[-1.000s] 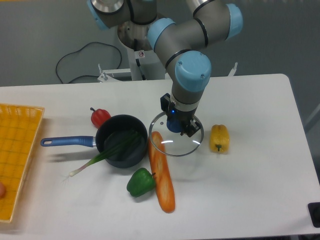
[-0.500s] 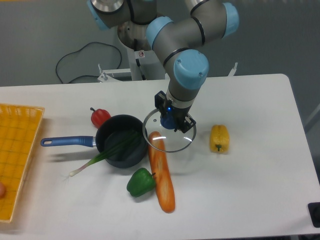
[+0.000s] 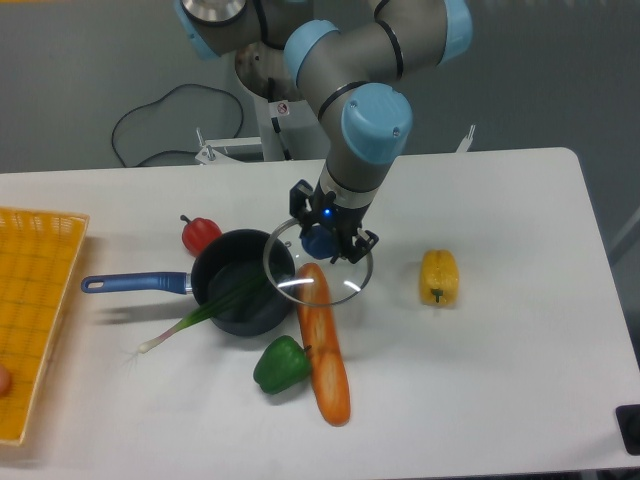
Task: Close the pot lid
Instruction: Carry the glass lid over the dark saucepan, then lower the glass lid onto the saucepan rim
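Compared with a second ago, the pot lid (image 3: 318,265) has been carried left, away from the yellow pepper (image 3: 439,276), and its left edge is now seen overlapping the right rim of the pot (image 3: 243,281); earlier it was seen fully to the right of the pot. Everything else has been left where it was.

The lid is held up by its blue knob, which is clamped between the fingers of the tool (image 3: 322,240), so the tool is closed on it. The lid is seen as a clear glass disc with a thin metal rim, a bright glare spot near its lower left edge, and the top of the long orange vegetable (image 3: 323,343) visible through it. It's not seated yet.

The pot sits on the white tabletop (image 3: 500,350), dark, with its blue handle pointed left and a green onion (image 3: 205,313) lying out over its rim. A red pepper (image 3: 199,234) is just behind it, a green pepper (image 3: 281,364) in front.

No readable writing can be made out.
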{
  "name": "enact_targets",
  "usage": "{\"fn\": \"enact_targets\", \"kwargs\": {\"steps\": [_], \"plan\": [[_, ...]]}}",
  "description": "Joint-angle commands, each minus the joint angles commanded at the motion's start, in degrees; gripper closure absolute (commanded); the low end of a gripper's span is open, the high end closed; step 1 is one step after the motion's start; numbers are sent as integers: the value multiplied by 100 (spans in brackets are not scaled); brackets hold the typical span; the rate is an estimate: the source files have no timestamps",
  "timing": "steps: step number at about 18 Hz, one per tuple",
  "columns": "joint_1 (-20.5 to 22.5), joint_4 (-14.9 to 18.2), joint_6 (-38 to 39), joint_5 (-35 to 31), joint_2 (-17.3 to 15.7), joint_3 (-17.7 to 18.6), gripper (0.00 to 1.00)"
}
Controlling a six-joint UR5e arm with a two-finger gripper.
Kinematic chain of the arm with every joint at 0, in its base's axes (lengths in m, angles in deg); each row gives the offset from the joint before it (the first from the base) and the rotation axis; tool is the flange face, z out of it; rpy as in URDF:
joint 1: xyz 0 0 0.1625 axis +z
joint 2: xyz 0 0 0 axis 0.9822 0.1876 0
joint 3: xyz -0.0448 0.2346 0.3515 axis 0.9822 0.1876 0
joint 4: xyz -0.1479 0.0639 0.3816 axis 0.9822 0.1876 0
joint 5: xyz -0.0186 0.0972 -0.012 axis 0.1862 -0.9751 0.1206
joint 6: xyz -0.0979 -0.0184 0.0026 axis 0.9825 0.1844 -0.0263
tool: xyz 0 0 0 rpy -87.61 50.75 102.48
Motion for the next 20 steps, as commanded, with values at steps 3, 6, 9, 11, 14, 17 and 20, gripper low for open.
{"fn": "enact_targets", "kwargs": {"steps": [3, 6, 9, 11, 14, 17, 20], "plan": [[-71, -9, 193, 9, 0, 26, 56], [-211, -9, 360, 9, 9, 44, 56], [-352, -26, 702, 17, 17, 79, 56], [-475, -192, 931, 18, 70, 88, 56], [-519, -360, 985, 9, 70, 272, 56], [-537, -430, 993, 9, 70, 343, 56], [-625, -431, 1002, 9, 70, 404, 56]]}}
